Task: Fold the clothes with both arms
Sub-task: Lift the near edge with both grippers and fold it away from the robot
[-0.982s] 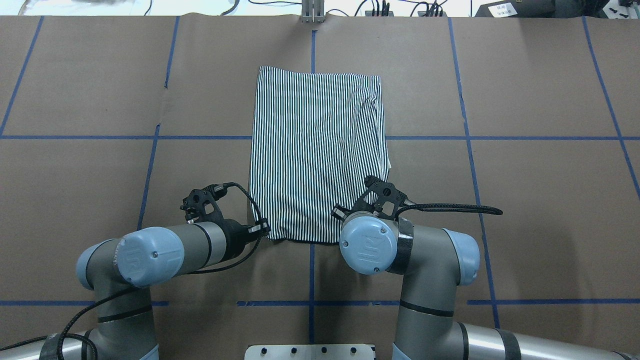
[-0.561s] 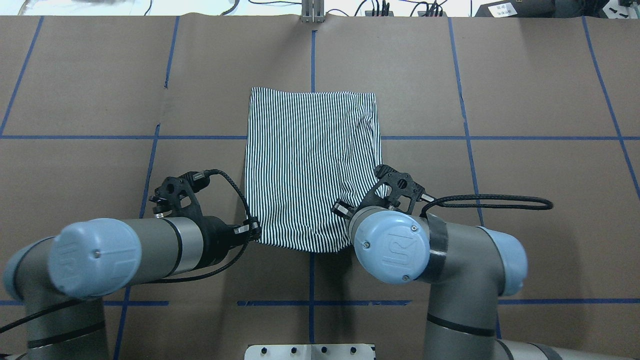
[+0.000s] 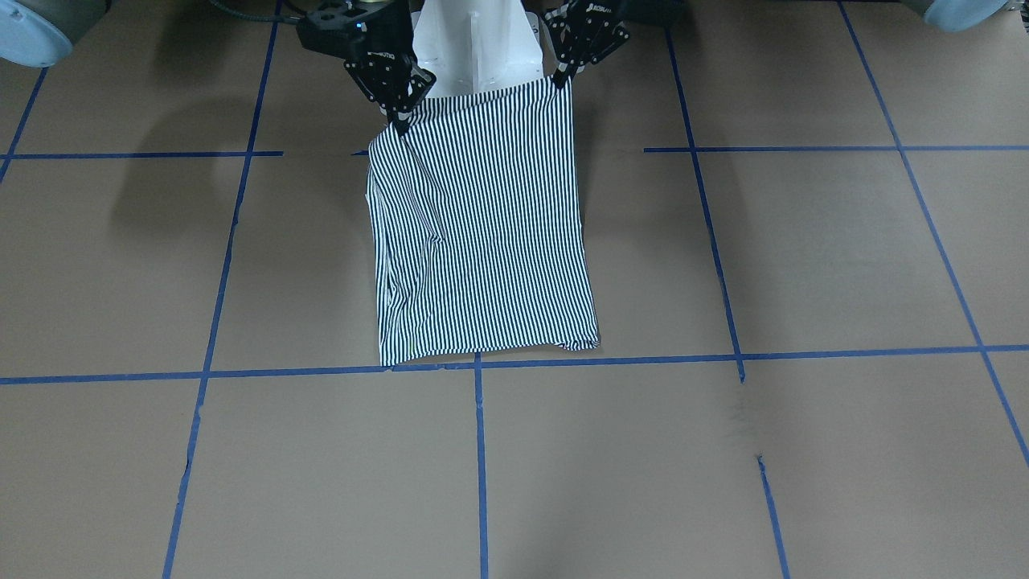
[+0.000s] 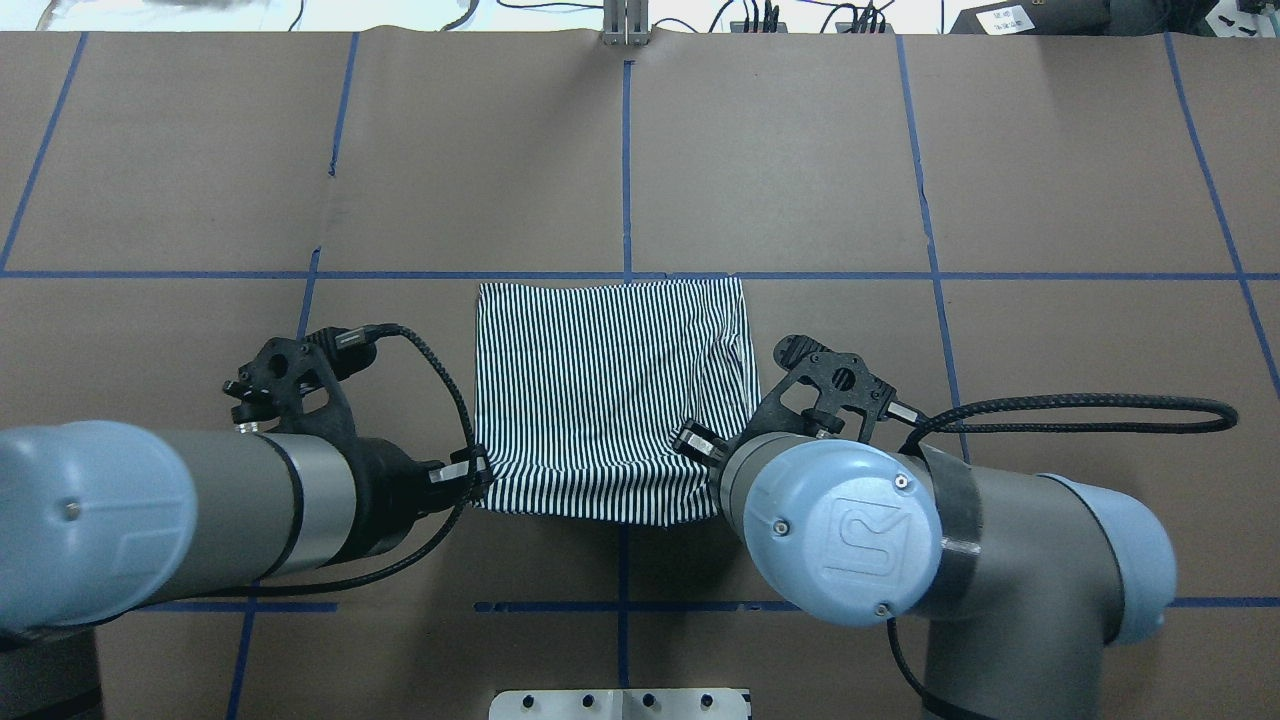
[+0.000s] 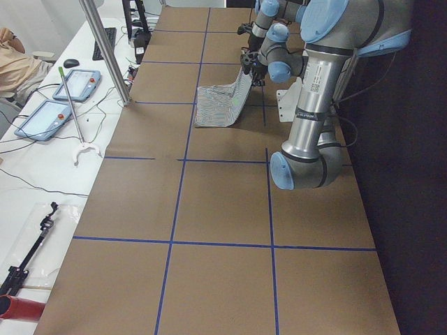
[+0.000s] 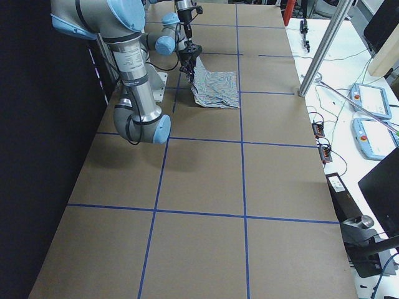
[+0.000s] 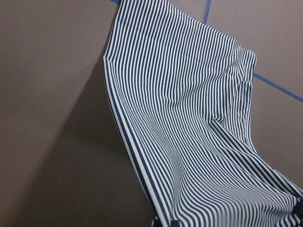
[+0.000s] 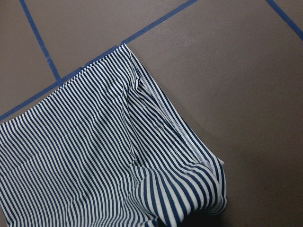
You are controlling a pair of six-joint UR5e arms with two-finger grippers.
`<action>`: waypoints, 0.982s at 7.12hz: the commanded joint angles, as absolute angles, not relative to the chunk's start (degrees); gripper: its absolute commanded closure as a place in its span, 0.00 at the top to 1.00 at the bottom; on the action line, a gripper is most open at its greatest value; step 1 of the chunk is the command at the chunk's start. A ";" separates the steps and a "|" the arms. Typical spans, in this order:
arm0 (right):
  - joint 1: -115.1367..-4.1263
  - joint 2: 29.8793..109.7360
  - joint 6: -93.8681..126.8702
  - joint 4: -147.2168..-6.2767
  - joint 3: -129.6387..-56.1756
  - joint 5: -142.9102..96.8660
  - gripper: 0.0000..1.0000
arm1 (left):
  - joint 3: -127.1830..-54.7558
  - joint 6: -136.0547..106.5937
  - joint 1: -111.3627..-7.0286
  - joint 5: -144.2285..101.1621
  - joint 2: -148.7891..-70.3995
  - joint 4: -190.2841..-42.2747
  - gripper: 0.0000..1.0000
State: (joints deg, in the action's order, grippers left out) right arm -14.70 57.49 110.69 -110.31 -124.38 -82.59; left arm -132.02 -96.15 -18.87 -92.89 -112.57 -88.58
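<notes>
One striped cloth stretches away from the white pedestal base. Its edge nearest the base hangs raised, and its far hem lies on the brown tabletop just beside a blue tape line. There are two arms, the left arm and the right arm, with one claw each. The left claw pinches one raised corner and the right claw pinches the other. A blue joint cap bears an embossed "UR". The white lettering on the claws is too small to read.
</notes>
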 commanded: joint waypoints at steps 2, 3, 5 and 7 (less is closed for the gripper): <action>-21.24 54.50 107.08 -100.06 -110.97 -82.62 0.00 | -116.50 -87.39 -28.18 -93.08 -118.21 -92.52 0.00; -24.14 52.32 105.75 -98.02 -105.78 -82.88 0.00 | -111.93 -85.62 -31.00 -93.16 -118.82 -95.94 0.00; -26.36 47.22 104.77 -91.54 -93.93 -82.88 0.00 | -103.57 -83.94 -33.22 -93.25 -121.10 -101.67 0.00; -27.16 45.27 103.81 -85.80 -86.94 -82.79 0.00 | -100.03 -83.58 -33.22 -93.16 -121.55 -103.79 0.00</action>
State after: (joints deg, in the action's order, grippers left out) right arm -26.63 46.48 104.42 -88.75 -90.80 -82.82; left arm -102.27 -83.83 -33.06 -93.19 -121.22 -102.40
